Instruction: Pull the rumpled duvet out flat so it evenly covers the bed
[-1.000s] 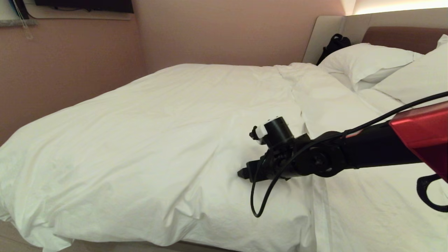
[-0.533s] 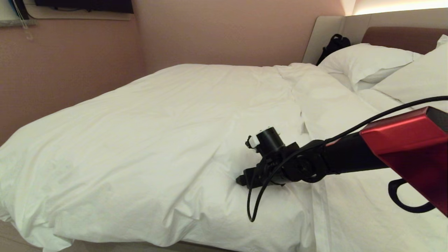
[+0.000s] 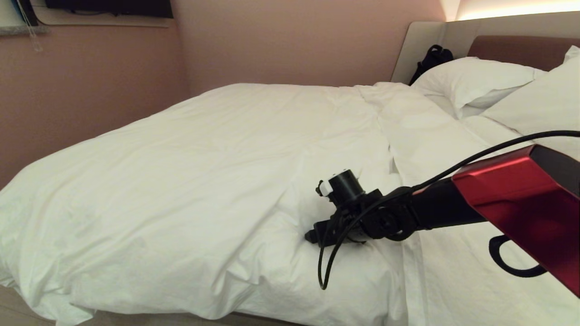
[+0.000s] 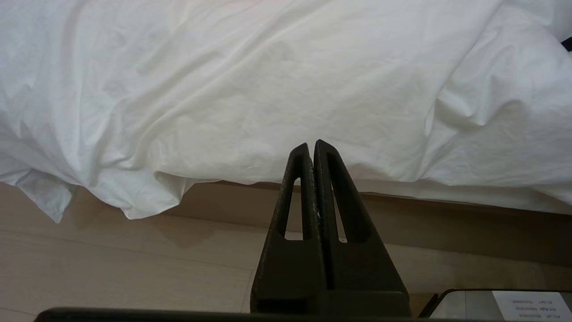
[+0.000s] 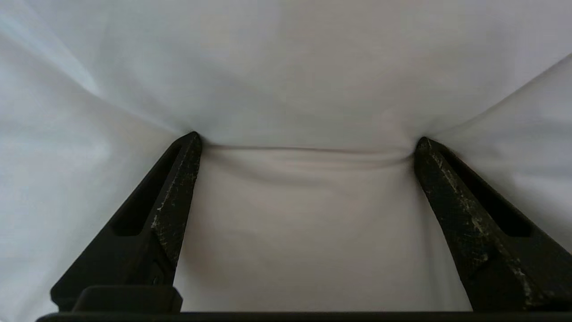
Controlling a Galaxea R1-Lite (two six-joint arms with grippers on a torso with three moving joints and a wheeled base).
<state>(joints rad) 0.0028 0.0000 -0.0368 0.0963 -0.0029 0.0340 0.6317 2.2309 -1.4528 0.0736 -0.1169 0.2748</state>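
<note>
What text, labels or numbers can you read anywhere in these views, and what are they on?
No text can be read in any view.
White label on a flat dark-edged object at the corner of the left wrist view: several printed lines, too small and blurred to read.
Duvet, pillows, headboard and red arm cover: no markings visible.

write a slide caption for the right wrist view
Right gripper open wide, both fingertips pressed into the white duvet, fabric creased taut between them.
</note>
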